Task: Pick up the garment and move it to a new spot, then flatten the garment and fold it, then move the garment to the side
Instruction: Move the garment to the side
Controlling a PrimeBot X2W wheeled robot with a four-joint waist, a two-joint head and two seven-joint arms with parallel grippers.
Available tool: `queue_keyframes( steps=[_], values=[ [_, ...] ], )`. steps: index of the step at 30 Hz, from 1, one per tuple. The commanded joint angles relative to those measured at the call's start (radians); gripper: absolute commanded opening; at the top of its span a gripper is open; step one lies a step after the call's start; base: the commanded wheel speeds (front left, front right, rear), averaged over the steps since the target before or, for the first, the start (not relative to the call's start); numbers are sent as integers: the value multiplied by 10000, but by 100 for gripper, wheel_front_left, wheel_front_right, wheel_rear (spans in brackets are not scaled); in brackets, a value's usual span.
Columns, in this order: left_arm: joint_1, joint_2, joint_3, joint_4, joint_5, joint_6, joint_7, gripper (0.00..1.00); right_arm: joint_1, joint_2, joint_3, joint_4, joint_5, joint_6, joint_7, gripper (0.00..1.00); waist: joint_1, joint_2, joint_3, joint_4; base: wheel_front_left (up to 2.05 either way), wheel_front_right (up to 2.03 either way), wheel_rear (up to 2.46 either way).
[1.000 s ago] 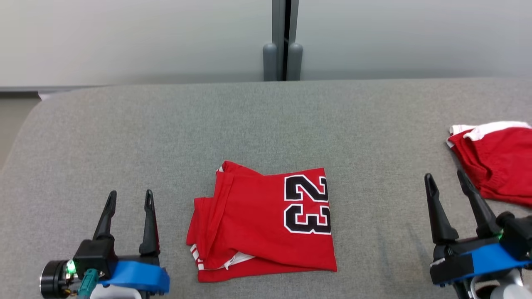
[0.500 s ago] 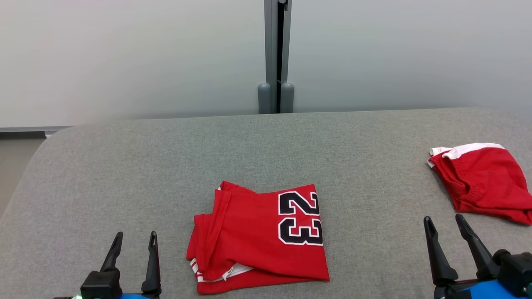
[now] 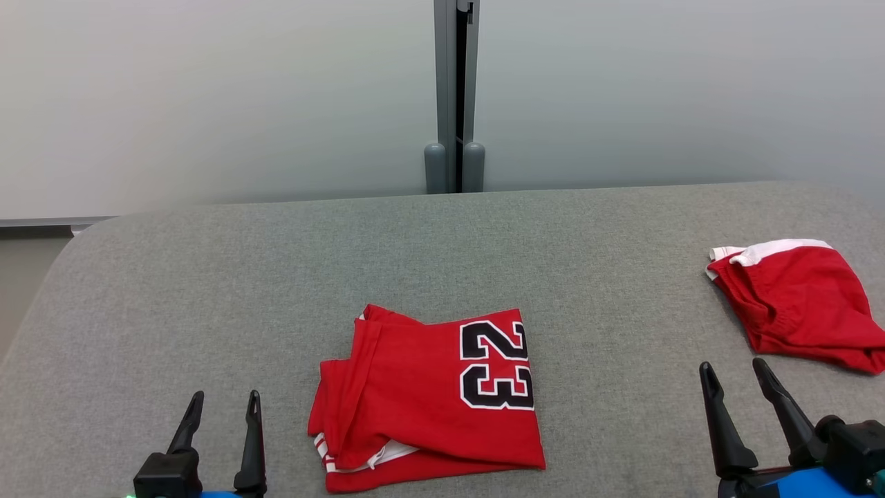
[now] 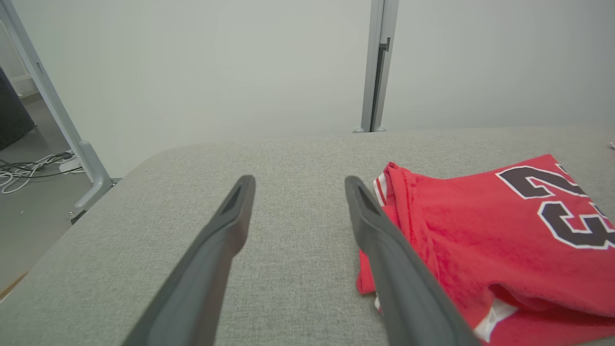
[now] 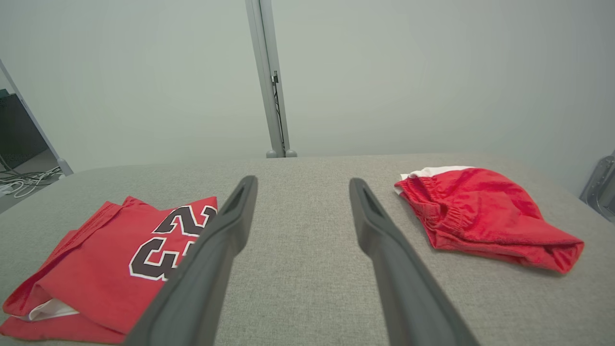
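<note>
Moving the folded jersey (image 3: pixel 429 398) aside looks like the step in hand. It lies on the near middle of the table (image 3: pixel 242 277), number up, between the hands. The left hand (image 3: pixel 225 395) and right hand (image 3: pixel 731 364) hover near, both spread wide and empty, each apart from the cloth. To keep the fold, both should pinch all layers at the left and right edges together, lift level and set it down flat. Loose red shorts (image 3: pixel 795 304) lie far right, so the left side seems the freer spot.
</note>
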Motion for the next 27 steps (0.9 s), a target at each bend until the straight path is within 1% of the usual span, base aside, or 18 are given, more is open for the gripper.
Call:
queue_keyframes(
  steps=[1,16,22,27],
  values=[
    [-144,43,46,15,-60,50,-25,100,107,45,-11,-56,-95,1,45,100,0,1,-1,-11,0,0,0],
    [-289,-28,77,-94,-171,103,-191,100,67,88,-148,-143,-123,1,247,100,0,1,198,96,0,0,0],
    [-969,-88,106,-391,5,54,-302,100,-580,-130,235,216,41,1,353,100,0,1,1109,479,0,0,0],
    [-1718,-280,57,-536,222,-22,-394,100,-1444,-359,1126,1293,225,1,274,100,0,1,2012,959,0,0,0]
  ],
)
